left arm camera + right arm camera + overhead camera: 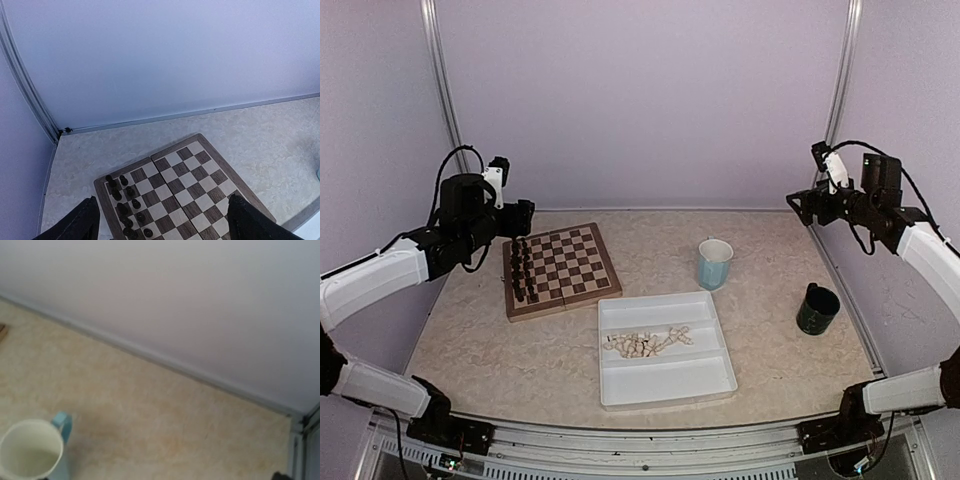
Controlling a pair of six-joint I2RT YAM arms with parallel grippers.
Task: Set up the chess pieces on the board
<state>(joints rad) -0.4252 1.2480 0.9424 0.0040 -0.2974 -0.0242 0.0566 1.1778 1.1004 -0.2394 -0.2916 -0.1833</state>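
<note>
Near the middle of the surface (470, 330), cream chess pieces (648, 343) lie heaped in a white tray (670, 392). Board (565, 268) sits just beyond the tray's far-left corner, with dark pieces (523, 272) ranked along its left side. Left gripper (160, 225) hangs above the board, jaws wide, nothing between them. Right gripper (803, 208) is raised at far right, jaws spread and empty. Light-blue mug (714, 263) stands right of the board, dark mug (817, 308) further right.

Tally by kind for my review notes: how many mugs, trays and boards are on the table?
Mugs: 2 (light blue mug, dark mug)
White tray: 1
Chessboard: 1
Total: 4
Cream chess pieces in the tray and dark pieces on the board: too small to count.
</note>
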